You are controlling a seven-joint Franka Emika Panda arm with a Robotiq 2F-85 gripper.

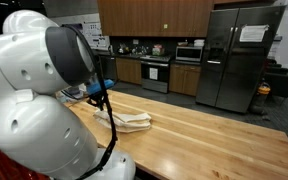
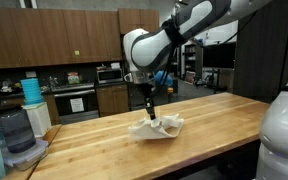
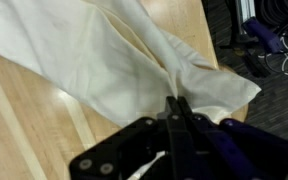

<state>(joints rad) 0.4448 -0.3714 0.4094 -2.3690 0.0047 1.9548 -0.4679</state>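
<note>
The arm [image 2: 199, 20] comes in from above and to one side of the claw. Its white links bend at a black-capped joint [image 2: 139, 48] directly over the claw. Below that joint the wrist [image 2: 144, 88] drops straight down, so the gripper [image 2: 151, 117] points vertically with its fingertips lowest. In the wrist view the two dark fingers [image 3: 172, 125] rise from the gripper's body and meet at their tips. They are pressed together with no gap, pinching a fold of the cloth [image 3: 104, 60]. In an exterior view the bulky white links [image 1: 29, 110] stand beside the claw, which shows behind a black cable.
</note>
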